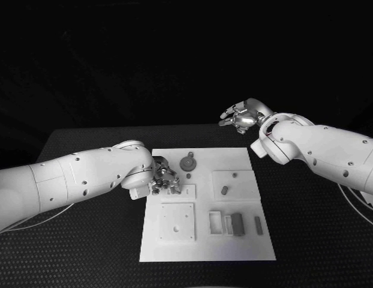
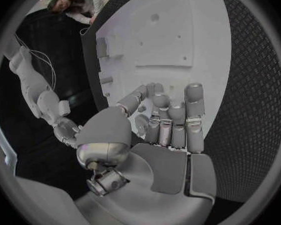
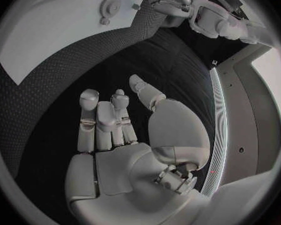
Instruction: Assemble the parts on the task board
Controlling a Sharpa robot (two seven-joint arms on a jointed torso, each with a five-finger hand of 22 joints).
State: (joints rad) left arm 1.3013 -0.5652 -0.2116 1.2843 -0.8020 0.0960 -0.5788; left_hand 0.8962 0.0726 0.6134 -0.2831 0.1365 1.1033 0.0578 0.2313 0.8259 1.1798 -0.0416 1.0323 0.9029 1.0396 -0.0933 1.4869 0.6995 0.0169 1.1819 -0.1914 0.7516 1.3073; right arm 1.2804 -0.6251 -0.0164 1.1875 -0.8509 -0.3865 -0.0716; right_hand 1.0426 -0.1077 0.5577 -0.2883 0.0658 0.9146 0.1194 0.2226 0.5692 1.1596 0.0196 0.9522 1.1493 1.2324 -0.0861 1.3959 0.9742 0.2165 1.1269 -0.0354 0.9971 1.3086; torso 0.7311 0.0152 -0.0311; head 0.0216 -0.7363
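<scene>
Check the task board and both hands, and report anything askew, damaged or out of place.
Nothing stands out. The task board lies square on the table, its grey parts, the gear among them, resting on it. The left hand is over the board's left edge; the right hand is raised beyond the far corner, holding nothing.

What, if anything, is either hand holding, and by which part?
The left hand most likely holds a small part. The right hand is raised beyond the task board, fingers spread and empty. The left hand hovers over the board, thumb and fingers closed together.

The board [image 1: 238, 246] lies mid-table [image 1: 83, 246]. A gear [image 1: 188, 162] sits at its far edge, the left hand [image 1: 163, 178] just left of it. The right hand [image 1: 244, 115] hangs beyond the board's far right corner.
</scene>
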